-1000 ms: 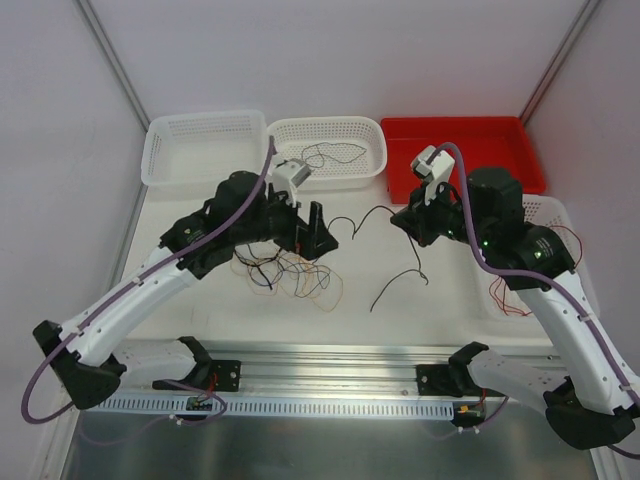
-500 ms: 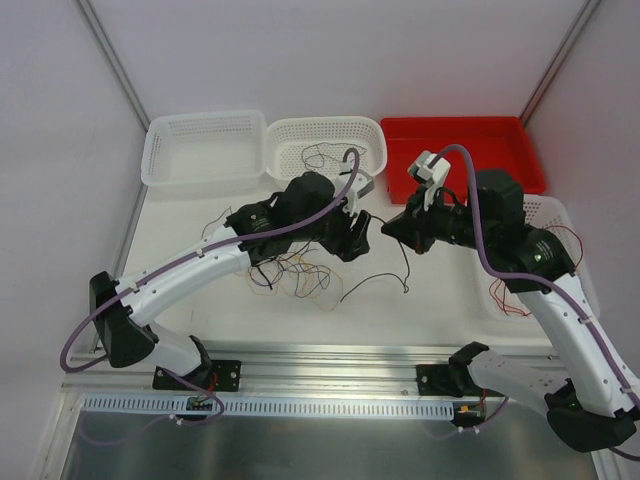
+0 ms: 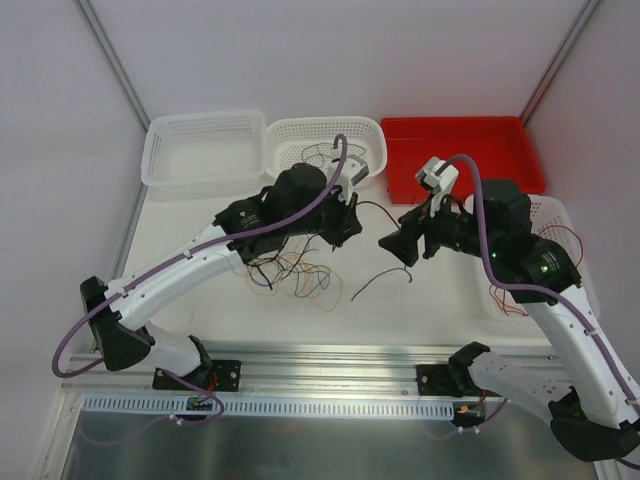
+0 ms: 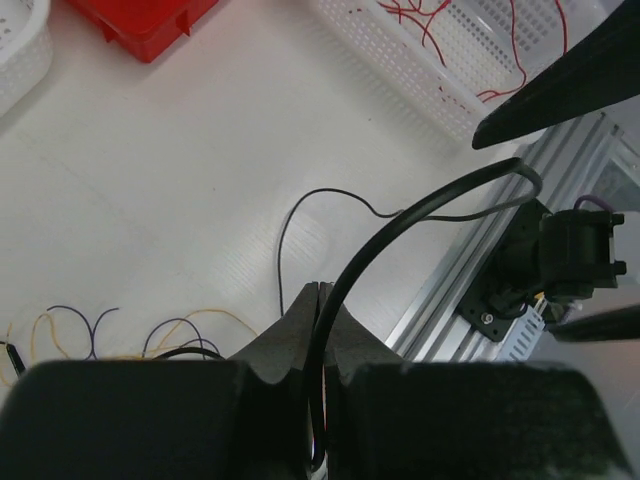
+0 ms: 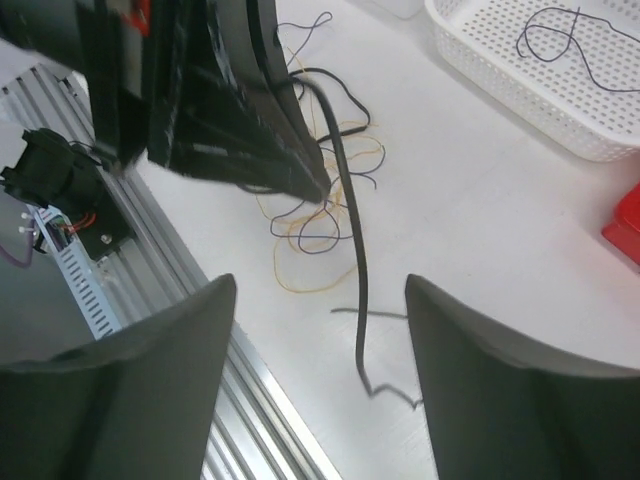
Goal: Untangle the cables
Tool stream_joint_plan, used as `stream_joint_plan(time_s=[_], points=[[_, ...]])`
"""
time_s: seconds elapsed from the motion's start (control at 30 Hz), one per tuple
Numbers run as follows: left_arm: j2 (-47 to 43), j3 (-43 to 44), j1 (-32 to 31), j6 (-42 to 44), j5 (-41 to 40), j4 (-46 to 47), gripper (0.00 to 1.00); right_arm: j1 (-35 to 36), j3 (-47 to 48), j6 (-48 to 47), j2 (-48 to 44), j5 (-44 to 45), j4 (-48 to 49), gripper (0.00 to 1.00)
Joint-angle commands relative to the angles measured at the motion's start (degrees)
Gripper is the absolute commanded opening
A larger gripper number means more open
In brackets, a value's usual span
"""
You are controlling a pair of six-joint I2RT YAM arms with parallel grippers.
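Left wrist: black cable (image 4: 440, 195) between closed left jaws, above white table (image 4: 150, 200).

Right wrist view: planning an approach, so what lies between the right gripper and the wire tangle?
The black cable, hanging from the left gripper, crosses that stretch; otherwise bare white table, per the right wrist view.

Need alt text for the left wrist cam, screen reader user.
The left gripper, jaws shut on a black cable, holds it so that it arcs up and right over the white table. Loose yellow and purple wires lie at lower left; a red tray and a white basket of red wires sit along the top.
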Motion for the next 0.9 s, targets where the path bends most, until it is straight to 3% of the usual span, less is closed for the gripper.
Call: stream_joint_plan(time_s=[0.0, 0.03, 0.13, 0.2, 0.5, 0.7, 0.87], points=[[-4.3, 4.47, 1.91, -2.21, -2.49, 1.62, 0.0, 0.08, -0.26, 0.08, -2.58, 2.48, -0.3, 0.75], [-4.48, 5.0, 3.75, -2.38, -2.49, 1.53, 0.0, 0.08, -0.53, 0.08, -4.24, 3.27, -0.74, 0.83], [-4.48, 7.9, 7.53, -2.65, -1.18, 1.36, 0.0, 0.16, -1.93, 0.52, -8.27, 6.7, -2.93, 0.96], [-3.87, 10.62, 12.8, -3.61, 1.19, 1.01, 0.0, 0.16, -2.46, 0.6, -10.57, 8.71, -5.3, 1.0], [0.7, 24.6, 30.01, -2.74, 5.42, 0.39, 0.0, 0.08, -6.85, 1.92, -23.13, 13.56, -11.29, 0.97], [6.4, 32.6, 42.58, -2.56, 3.05, 0.3, 0.0, 0.08, -10.11, 3.68, -26.49, 13.12, -12.61, 0.97], [12.65, 39.53, 49.28, 1.11, 2.26, 0.39, 0.0, 0.08, -10.11, 4.12, -26.49, 12.95, -14.01, 0.97]])
